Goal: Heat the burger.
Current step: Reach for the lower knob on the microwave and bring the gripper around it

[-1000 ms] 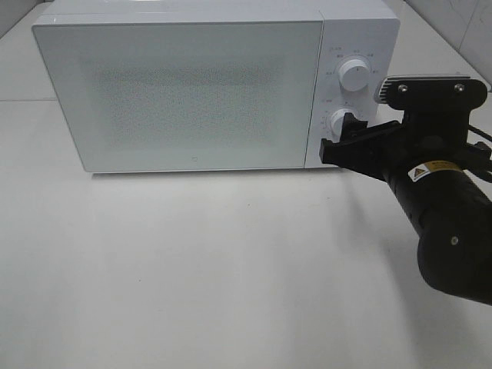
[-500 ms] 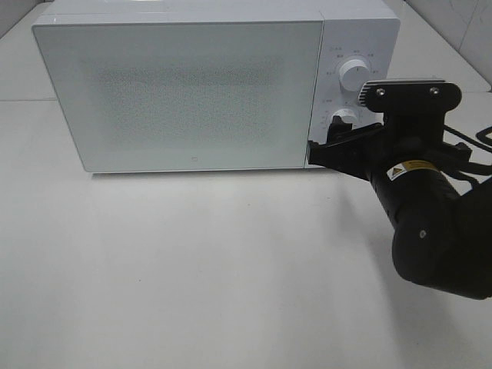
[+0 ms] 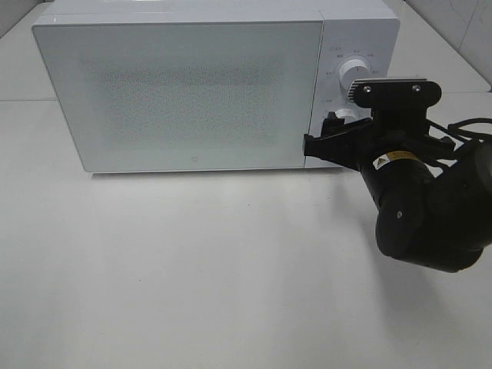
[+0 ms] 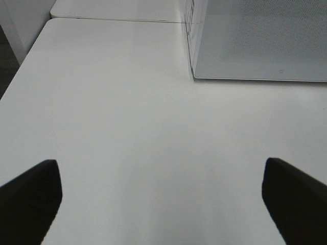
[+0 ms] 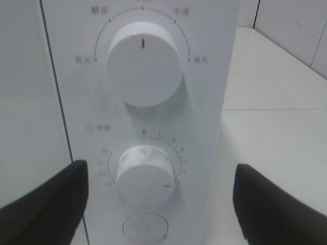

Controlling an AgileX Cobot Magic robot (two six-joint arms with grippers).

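High cam: white microwave point(image 3: 192, 84) sits along the far edge of the desk point(image 3: 192, 269), door point(image 3: 184, 92) shut, glass frosted. Burger isn't visible in any view, so can't tell where it is. Right gripper point(image 3: 323, 138) is up against the microwave's control panel by the far right corner, black fingers at the timer dial point(image 3: 346, 115), just below the upper dial point(image 3: 354, 71).

Left wrist cam: left gripper point(image 4: 163, 204) released, fingers point(image 4: 30, 199) spread wide, nothing btwn them, hanging over bare desk point(image 4: 112, 112) w/ the microwave point(image 4: 255, 41) well ahead.

Right wrist cam: right gripper point(image 5: 163, 204) also spread, fingers point(image 5: 46, 204) either side of the timer dial point(image 5: 145, 176) but apart from it. Its red mark points low right. Upper dial point(image 5: 143, 64) mark points straight up. Round button point(image 5: 145, 227) just under the timer dial.
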